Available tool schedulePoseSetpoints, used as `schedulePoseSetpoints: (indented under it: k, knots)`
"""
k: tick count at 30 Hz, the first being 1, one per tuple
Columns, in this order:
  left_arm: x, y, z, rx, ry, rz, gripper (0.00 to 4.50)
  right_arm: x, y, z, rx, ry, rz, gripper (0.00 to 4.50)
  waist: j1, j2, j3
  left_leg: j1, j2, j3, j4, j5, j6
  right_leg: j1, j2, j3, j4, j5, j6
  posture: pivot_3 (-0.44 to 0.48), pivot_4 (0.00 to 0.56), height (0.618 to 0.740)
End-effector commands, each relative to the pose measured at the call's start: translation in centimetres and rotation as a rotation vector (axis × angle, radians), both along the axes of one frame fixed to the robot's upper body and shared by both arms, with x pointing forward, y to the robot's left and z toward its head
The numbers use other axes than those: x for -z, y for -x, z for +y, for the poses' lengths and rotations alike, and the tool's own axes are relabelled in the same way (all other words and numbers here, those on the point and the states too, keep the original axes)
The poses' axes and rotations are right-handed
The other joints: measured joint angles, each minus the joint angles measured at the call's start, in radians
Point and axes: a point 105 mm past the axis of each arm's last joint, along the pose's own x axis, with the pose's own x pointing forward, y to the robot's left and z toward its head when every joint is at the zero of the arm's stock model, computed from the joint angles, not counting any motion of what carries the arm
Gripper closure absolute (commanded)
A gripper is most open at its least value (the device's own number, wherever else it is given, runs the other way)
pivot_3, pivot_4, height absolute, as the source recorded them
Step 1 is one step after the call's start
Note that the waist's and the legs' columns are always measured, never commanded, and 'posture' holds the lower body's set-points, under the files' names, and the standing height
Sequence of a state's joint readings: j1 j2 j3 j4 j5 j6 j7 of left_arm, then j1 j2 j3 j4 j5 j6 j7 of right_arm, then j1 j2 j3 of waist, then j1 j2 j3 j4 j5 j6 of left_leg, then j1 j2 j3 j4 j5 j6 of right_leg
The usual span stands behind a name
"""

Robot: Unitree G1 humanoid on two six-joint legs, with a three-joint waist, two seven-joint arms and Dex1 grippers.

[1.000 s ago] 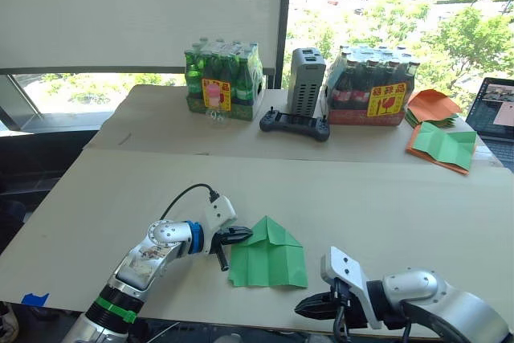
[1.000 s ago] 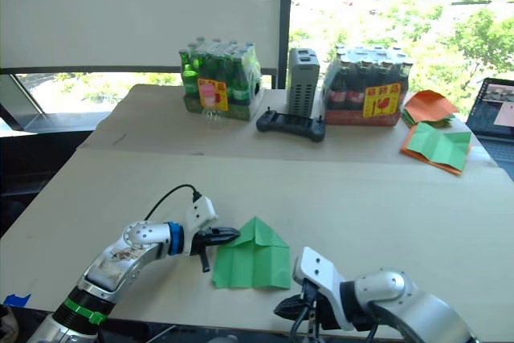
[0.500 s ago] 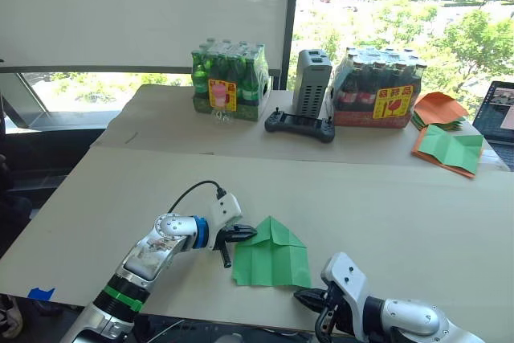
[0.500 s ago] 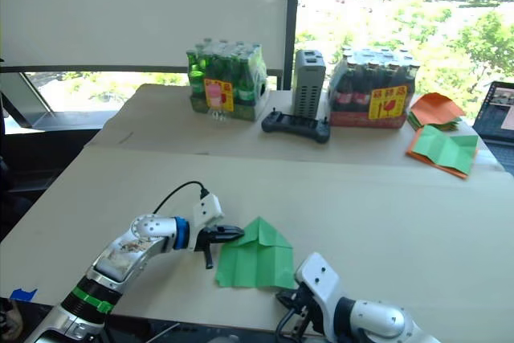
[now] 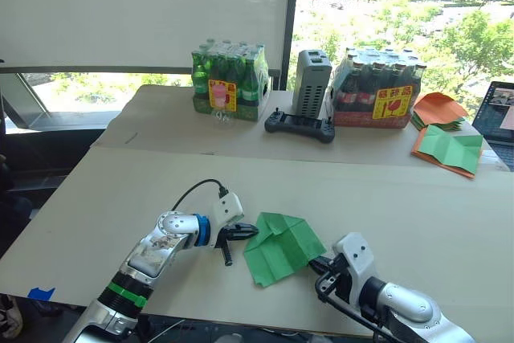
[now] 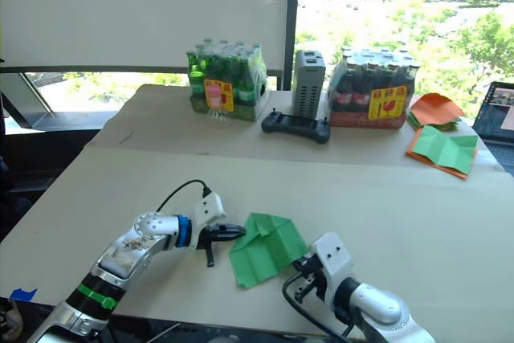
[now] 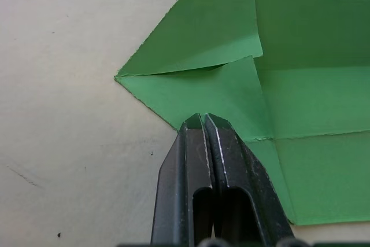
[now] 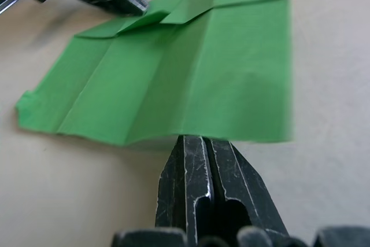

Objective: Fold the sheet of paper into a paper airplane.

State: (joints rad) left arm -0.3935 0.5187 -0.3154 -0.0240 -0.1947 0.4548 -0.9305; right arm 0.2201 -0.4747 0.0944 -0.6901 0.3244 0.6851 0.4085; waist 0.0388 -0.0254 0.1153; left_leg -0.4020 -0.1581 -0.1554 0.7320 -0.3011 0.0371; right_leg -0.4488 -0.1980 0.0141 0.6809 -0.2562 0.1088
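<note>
The bench (image 5: pixel 96 198) is a wide pale surface, with a second one behind it carrying two shrink-wrapped packs of bottles (image 5: pixel 229 82), a grey box (image 5: pixel 311 83), a black controller (image 5: pixel 298 125) and a stack of orange and green sheets (image 5: pixel 446 138). Broad bare room lies behind the work near the front edge.

The left arm reaches in from the lower left, forearm angled up and toward the middle, wrist turned so the left gripper (image 5: pixel 243 233) points sideways at the paper. Its fingers (image 7: pixel 205 143) are pressed together with no gap, and their tips sit on or just over the slanted edge of the paper's pointed end; whether they pinch it cannot be told.

The right arm comes in low from the lower right, lying close to the bench. The right gripper (image 5: pixel 315 263) points toward the middle; its fingers (image 8: pixel 199 166) are clenched against each other, tips right at the paper's near edge, which looks slightly raised above the bench.

The sheet of paper (image 5: pixel 283 242) lies between the two grippers, near the front edge, bright green, creased lengthwise, its two corners folded in to form a point toward the left gripper.
</note>
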Motion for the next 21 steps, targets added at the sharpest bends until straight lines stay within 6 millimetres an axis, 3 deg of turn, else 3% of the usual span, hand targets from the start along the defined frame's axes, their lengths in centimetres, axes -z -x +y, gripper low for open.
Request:
schedulePoseSetpoints:
  k: [1, 10, 21]
  knots:
    - [1.2, 0.1, 0.4, -0.017, -0.039, 0.028, 4.41, -2.0, -0.8, 0.6, -0.017, -0.060, -0.094, 4.50, 0.000, 0.000, 0.000, 0.000, 0.000, 0.000, 0.000, 0.000, 0.000, 0.000, 0.000, 0.000, 0.000, 0.000, 0.000, 0.000, 0.150, 0.675]
    - [0.9, 0.0, 0.4, -0.021, -0.039, 0.021, 4.41, -3.0, -1.9, 4.3, -0.203, -0.133, -0.139, 4.50, -0.003, 0.000, 0.000, 0.000, 0.000, 0.000, 0.000, 0.000, 0.000, -0.001, 0.000, 0.000, 0.000, 0.000, 0.000, 0.000, 0.150, 0.675]
    - [-0.3, -0.3, -0.8, 0.022, -0.020, -0.009, 4.41, -2.0, -3.9, 5.8, -0.276, -0.081, -0.155, 4.50, -0.009, 0.000, 0.000, -0.003, 0.000, 0.000, 0.000, 0.001, -0.001, -0.005, 0.000, 0.000, 0.002, 0.000, 0.000, 0.000, 0.150, 0.675]
